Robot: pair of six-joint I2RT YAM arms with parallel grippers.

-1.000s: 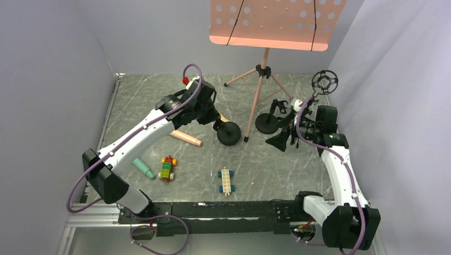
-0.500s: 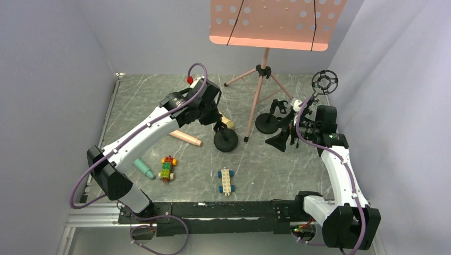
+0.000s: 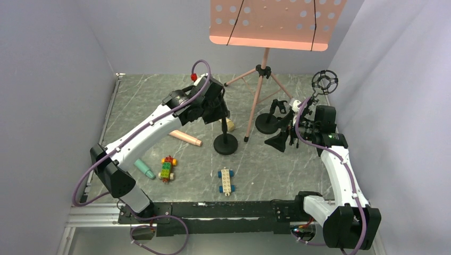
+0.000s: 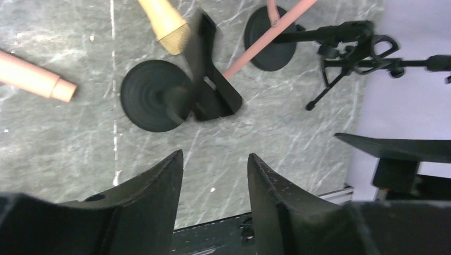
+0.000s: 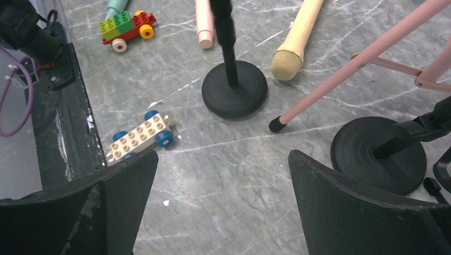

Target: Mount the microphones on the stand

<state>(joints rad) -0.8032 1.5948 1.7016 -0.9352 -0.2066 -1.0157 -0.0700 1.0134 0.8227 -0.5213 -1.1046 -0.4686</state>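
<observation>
Black fingers of the left gripper [image 4: 214, 156] stand partly apart, a moderate gap between them, and they close on nothing; through the gap only the grey marbled table [image 3: 266, 164] shows. This claw hangs above the black stand [image 3: 225, 143], whose round base sits flat on the table with its pole upright. In the left wrist view the base and the clip at the pole's top lie just beyond the fingertips and touch neither one.

The right gripper [image 5: 223, 154] is spread to its full width and is likewise empty, held well above the table near a second black stand [image 3: 266, 123] on a round base. One foot of the pink music stand [image 3: 259, 95] rests on the table between the two black bases.

All three microphones lie flat on the table. The pale yellow microphone [image 3: 228, 124] is just behind the black stand, its mesh head just beside the base. The pink microphone [image 3: 186, 138] lies to the left of that stand, under the left arm, apart from the base. The teal microphone [image 3: 143, 168] lies farther left and nearer the arms, next to the colourful brick car [image 3: 167, 168]. A white brick car [image 3: 226, 180] with blue wheels sits nearer still, in front of the black stand
</observation>
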